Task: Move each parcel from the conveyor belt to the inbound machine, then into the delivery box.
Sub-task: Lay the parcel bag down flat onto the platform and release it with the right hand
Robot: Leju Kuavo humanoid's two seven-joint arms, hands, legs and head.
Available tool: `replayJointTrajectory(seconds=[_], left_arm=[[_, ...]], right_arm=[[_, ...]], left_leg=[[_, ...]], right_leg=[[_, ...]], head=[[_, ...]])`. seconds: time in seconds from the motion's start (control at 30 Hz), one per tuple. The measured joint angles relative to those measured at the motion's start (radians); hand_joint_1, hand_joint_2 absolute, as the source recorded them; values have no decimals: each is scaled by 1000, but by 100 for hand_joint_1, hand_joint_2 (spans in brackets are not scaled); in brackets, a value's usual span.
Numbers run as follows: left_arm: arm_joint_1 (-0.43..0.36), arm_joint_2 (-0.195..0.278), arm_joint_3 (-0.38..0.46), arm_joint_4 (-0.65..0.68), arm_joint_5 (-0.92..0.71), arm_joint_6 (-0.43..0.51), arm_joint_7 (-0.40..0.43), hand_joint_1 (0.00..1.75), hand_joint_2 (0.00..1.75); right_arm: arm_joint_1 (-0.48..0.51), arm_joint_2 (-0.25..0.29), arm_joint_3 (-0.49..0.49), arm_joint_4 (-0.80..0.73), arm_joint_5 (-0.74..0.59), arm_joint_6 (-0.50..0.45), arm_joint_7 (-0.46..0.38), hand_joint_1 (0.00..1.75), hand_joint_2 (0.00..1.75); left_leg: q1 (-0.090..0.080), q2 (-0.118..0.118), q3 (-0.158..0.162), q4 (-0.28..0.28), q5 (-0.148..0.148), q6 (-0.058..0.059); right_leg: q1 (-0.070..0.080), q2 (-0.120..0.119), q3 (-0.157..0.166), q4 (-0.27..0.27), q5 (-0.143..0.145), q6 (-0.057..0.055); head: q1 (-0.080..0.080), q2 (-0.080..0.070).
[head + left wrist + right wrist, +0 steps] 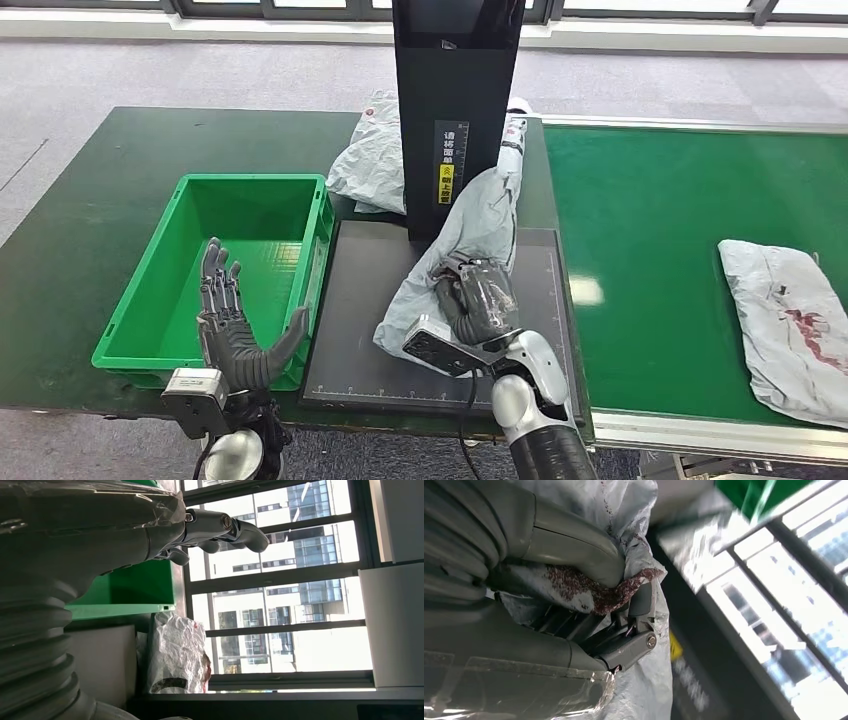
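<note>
The right hand has its fingers and thick thumb clamped on a fold of the grey parcel, a soft, crinkled plastic mailer bag; the right wrist view shows the film bunched between thumb and fingers, with a dark red speckled print on the pinched part. From the grip the bag stretches up and away, long and slack, its far end leaning against the black upright column of the inbound machine, while its lower part lies on the machine's dark flat platform. The left hand holds nothing, fingers apart and pointing upward, over the near edge of the green delivery box, which stands just left of the platform on the dark green table. A second crumpled grey parcel lies behind the box, beside the column. To the right, on the green conveyor belt, a third grey parcel with red markings lies flat, well apart from the machine.
</note>
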Motion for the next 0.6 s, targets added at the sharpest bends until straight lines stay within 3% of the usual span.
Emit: replayJointTrajectory(seconds=[0.13, 0.43, 0.5, 0.57, 0.6], left_arm=[[0, 0, 0, 0, 0, 12, 0, 0, 175], [1, 0, 0, -1, 0, 29, 0, 0, 175], [1, 0, 0, -1, 1, 32, 0, 0, 175], [1, 0, 0, -1, 1, 34, 0, 0, 175], [1, 0, 0, -1, 1, 35, 0, 0, 175]], right_arm=[[-9, 1, 39, 92, -12, 21, -10, 1, 175], [-21, 3, 62, 191, -39, -87, -30, 0, 175], [-21, 3, 62, 192, -45, -125, -36, 0, 87], [-20, 3, 62, 186, -44, -184, -39, 0, 87], [-18, 3, 62, 177, -42, -227, -40, 0, 131]], left_leg=[[0, 0, 0, 0, 0, 0], [0, 0, 0, 0, 0, 0], [0, 0, 0, 0, 0, 0], [0, 0, 0, 0, 0, 0], [0, 0, 0, 0, 0, 0]], right_leg=[[0, 0, 0, 0, 0, 0], [0, 0, 0, 0, 0, 0], [0, 0, 0, 0, 0, 0], [0, 0, 0, 0, 0, 0], [0, 0, 0, 0, 0, 0]], head=[[0, 0], [0, 0], [0, 0], [0, 0], [0, 0]])
